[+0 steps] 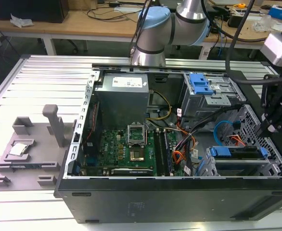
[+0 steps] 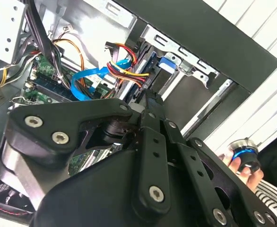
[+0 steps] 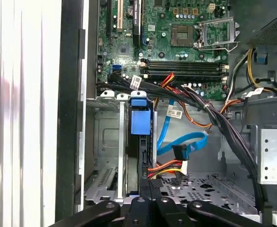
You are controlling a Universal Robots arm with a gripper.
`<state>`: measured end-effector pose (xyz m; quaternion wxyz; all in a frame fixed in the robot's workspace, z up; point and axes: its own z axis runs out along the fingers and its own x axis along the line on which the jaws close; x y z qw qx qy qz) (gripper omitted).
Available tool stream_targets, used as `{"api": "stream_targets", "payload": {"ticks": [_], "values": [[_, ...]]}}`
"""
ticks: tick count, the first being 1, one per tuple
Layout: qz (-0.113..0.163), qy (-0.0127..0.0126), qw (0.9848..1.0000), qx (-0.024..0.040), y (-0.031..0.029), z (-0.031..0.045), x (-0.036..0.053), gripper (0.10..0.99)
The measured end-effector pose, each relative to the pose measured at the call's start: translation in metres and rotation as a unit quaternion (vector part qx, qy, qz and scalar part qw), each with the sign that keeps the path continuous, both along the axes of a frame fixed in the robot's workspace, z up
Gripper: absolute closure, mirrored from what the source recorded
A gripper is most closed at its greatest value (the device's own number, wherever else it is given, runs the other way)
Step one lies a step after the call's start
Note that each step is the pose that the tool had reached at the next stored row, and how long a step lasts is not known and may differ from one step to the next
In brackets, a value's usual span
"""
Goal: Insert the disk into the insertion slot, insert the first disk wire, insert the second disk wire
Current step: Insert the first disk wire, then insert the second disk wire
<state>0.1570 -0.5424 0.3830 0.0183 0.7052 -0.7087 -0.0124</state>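
The disk in its bright blue plastic carrier (image 3: 139, 124) is judged seated in the perforated silver-grey metal insertion slot (image 3: 105, 142), the thin orange, red and black first disk wire (image 3: 166, 166) is approached by the black tool (image 2: 150, 106), which is shut, and the looped light blue second disk wire (image 3: 188, 142) appears unplugged.

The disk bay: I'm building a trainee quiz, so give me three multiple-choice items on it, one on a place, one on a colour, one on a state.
1. Where is the disk? A) lying outside the computer case B) in the insertion slot C) lifted above it
2. What colour is the second disk wire? A) green B) white C) light blue
3. How is the computer case? A) side open B) closed C) wrapped in plastic
Key: 1 B, the exterior view shows its blue carrier sitting in the bay; 2 C, the loop is light blue in the first wrist view; 3 A, the motherboard shows.
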Motion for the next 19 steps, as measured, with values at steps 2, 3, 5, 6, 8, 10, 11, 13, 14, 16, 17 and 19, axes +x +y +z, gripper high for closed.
{"api": "stream_targets", "payload": {"ticks": [2,3,5,6,8,10,11,13,14,16,17,19], "values": [[0.0,0.0,1.0,0.0,0.0,0.0002,0.0,0.98],[0.0,0.0,1.0,-0.0001,0.0,0.0002,0.0,0.98],[0.0,0.0,1.0,0.0,0.0,0.0003,0.0,0.98],[0.0,0.0,1.0,-0.0001,0.0,0.0003,0.0,0.98],[0.0,0.0,1.0,-0.0001,0.0,0.0005,0.0,0.98],[0.0,0.0,1.0,-0.0001,0.0,0.0005,0.0,0.98],[0.0,0.0,1.0,-0.0001,0.0,0.0005,0.0,0.98],[0.0,0.0,1.0,-0.0001,0.0,0.0007,0.0,0.98],[0.0,0.0,1.0,-0.0001,0.0,0.0008,0.0,0.98],[0.0,0.0,1.0,-0.0001,0.0,0.0009,0.0,0.914],[0.0,0.0,1.0,-0.0001,0.0,0.001,0.0,0.851],[0.0,0.0,1.0,-0.0002,0.0002,0.0011,-0.0002,0.784]]}}
